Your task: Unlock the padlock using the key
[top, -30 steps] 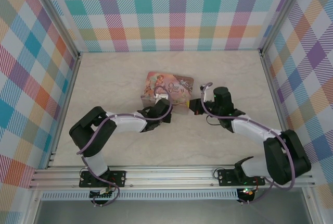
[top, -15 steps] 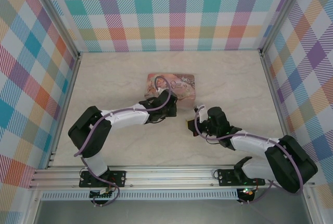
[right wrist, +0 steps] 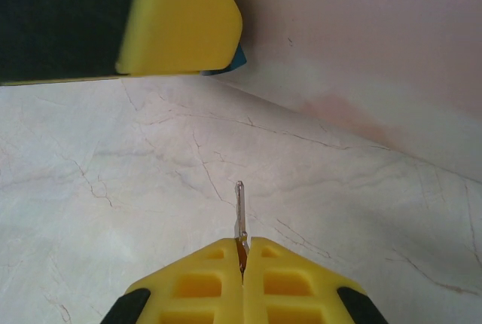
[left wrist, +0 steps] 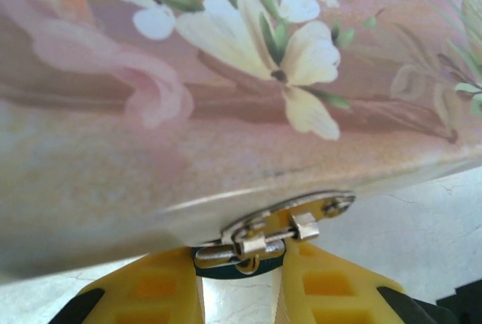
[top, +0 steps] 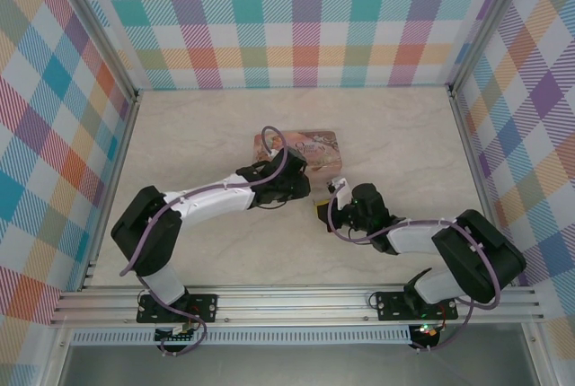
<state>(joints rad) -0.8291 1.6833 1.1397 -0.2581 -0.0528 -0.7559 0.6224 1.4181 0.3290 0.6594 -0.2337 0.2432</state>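
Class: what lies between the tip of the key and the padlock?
Only bare marbled table, seen in the right wrist view: the key, pinched in the right gripper, points across it toward the padlock, whose blue corner shows.

Twin black-and-white arms [top: 211,202]
Purple cables [top: 284,154] loop along white links and black joints; left gripper [left wrist: 239,282] and right gripper [right wrist: 242,256] carry yellow, recessed fingers [right wrist: 199,282].

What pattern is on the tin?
The tin is pink with white flowers and green leaves, clearest in the left wrist view.
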